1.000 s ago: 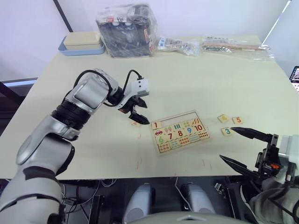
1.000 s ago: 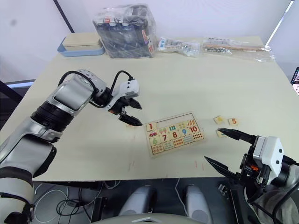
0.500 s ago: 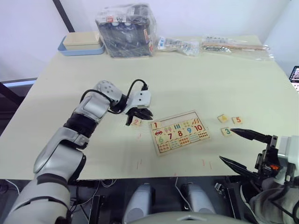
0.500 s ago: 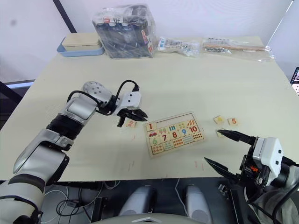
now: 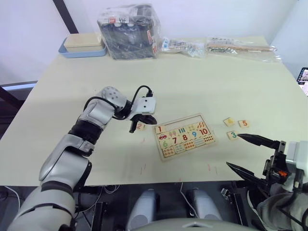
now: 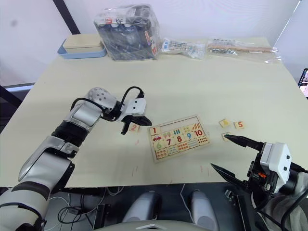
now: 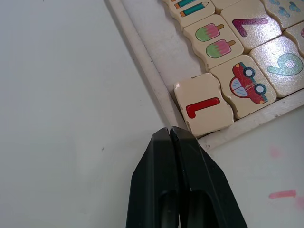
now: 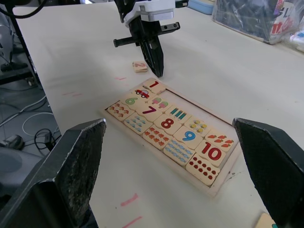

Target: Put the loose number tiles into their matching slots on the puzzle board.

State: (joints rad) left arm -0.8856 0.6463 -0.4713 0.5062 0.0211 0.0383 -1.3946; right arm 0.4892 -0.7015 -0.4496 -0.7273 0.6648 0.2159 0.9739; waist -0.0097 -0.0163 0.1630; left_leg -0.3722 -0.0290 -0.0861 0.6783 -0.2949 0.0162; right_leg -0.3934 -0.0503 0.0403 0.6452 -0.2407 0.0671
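The puzzle board (image 5: pixel 184 136) lies flat in the middle of the table, with the "1" tile (image 7: pixel 204 105) seated in its corner slot. The other slots (image 7: pixel 173 52) along that edge are bare wood. My left gripper (image 5: pixel 150 119) is shut with nothing in it, its tip at the board's corner by the "1". A loose "2" tile (image 5: pixel 140 126) lies on the table just left of the board. Three more loose tiles, among them a "5" (image 5: pixel 244 123) and a "3" (image 5: pixel 233 135), lie right of the board. My right gripper (image 5: pixel 250 153) stands open near the table's front right edge, close to the "3".
At the table's far edge are a blue tray with a tan box (image 5: pixel 84 44), a plastic-wrapped dark pack (image 5: pixel 130 31) and clear bags of small parts (image 5: pixel 240 47). Faint red marks dot the table in front of the board.
My left gripper has shut without taking the "2" tile, which still lies left of the board; the arm has dropped lower over the table. The right arm has not moved.
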